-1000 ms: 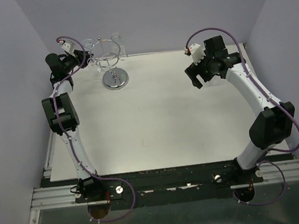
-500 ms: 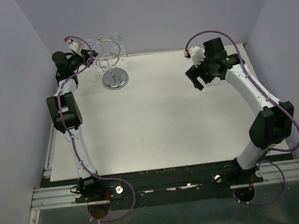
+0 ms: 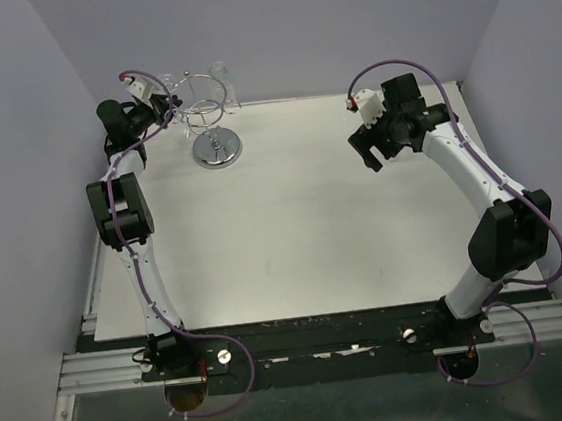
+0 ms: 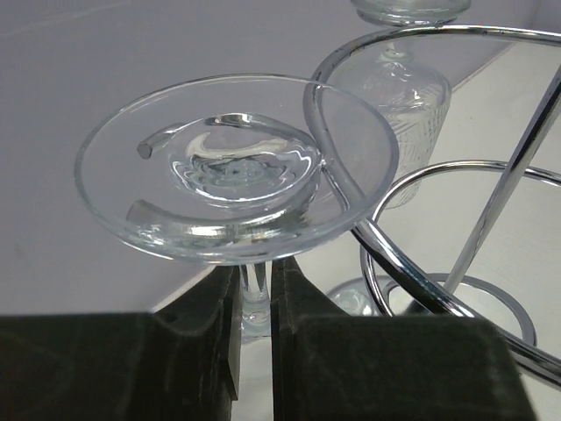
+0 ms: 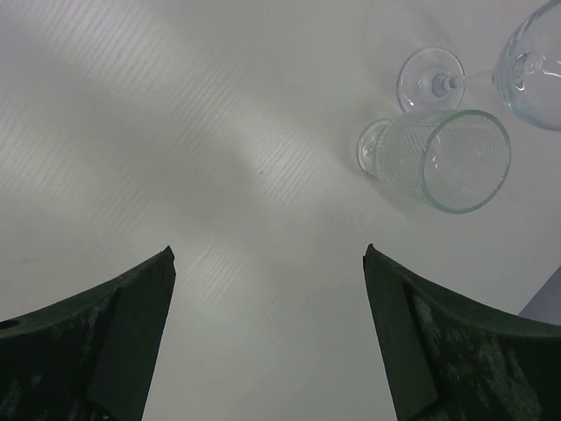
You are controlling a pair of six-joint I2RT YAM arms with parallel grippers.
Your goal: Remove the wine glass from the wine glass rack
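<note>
From above, we see the rack (image 3: 216, 149) standing on the table (image 3: 294, 239). The left gripper (image 3: 163, 109) is up against the left side of the rack's top ring. The right gripper (image 3: 373, 152) hangs over the table, well to the right of the rack and apart from it

Through the left wrist camera, we see the glass (image 4: 237, 167) hanging upside down from the rack. Its round foot rests flat on top of one of the chrome loops at the ring's edge, and its stem drops through that loop. The left gripper's dark fingers (image 4: 202, 351) are clenched on the stem just below the foot, one on each side, with only the stem between them. A second glass (image 4: 394, 83) hangs further round the ring, on the far side of the loop. The rack's thin upright wire and lower ring show to the right of the held glass

Through the right wrist camera, we see the right gripper released, its fingers (image 5: 96, 342) spread wide with bare table between them. Beyond them on the table are a ribbed glass (image 5: 438, 158) and a stemmed glass (image 5: 535, 61), close together; we cannot tell how they lie relative to the rack
</note>
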